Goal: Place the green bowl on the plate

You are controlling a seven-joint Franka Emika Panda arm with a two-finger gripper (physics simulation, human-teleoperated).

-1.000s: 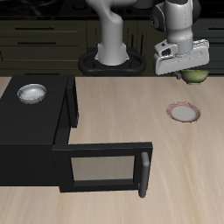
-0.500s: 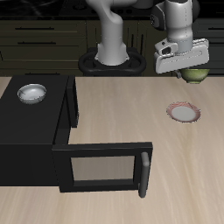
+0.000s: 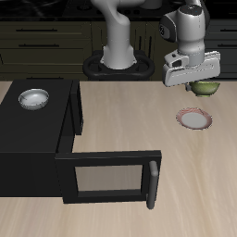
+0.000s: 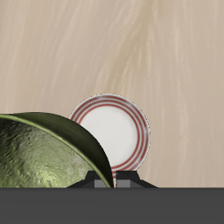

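Hand upper right of frame, closed on the green bowl, held above the worktop. Plate lies just below it in frame, apart.

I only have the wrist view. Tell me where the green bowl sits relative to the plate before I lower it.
Observer: In the exterior view the gripper holds the green bowl farther back than the plate, not over it. The plate lies nearer the table's front edge.
Operator: Report whatever else stands on the table.
Observer: A black box with its door swung open stands across the table, well apart from the plate.
Operator: Check for a second bowl.
Observer: A white-grey metallic bowl sits on top of the black box.
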